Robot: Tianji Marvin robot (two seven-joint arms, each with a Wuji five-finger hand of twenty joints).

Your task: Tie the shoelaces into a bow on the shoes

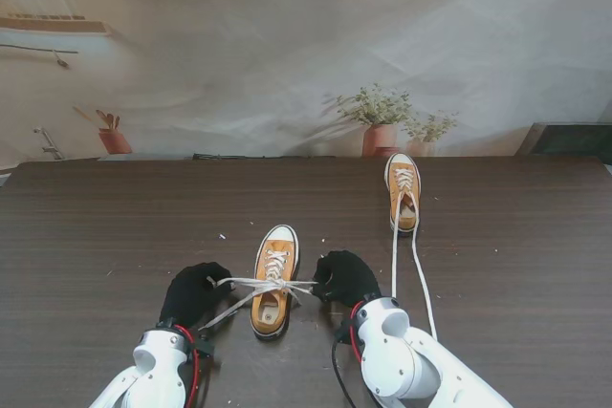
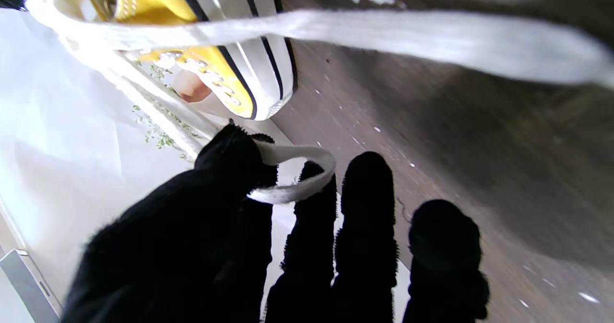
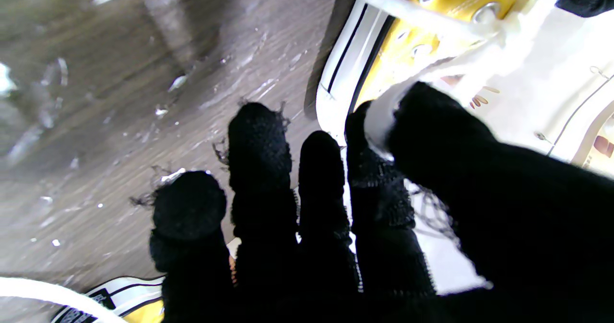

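Note:
A yellow sneaker [image 1: 273,279] with white laces lies near me at the table's middle, toe pointing away. Its laces [image 1: 263,285] stretch taut sideways across the shoe's opening between both black-gloved hands. My left hand [image 1: 196,292] sits just left of the shoe, thumb and forefinger pinching a small lace loop [image 2: 292,174]. My right hand [image 1: 344,277] sits just right of it, thumb pressed on a lace loop [image 3: 383,114] against the forefinger. A second yellow sneaker [image 1: 404,190] lies farther off to the right, its long laces [image 1: 414,265] trailing toward me.
The table [image 1: 105,226] is dark wood, flecked with small white specks. A white backdrop cloth with potted plants [image 1: 381,121] stands behind the far edge. The far shoe's loose laces run close past my right forearm [image 1: 402,360].

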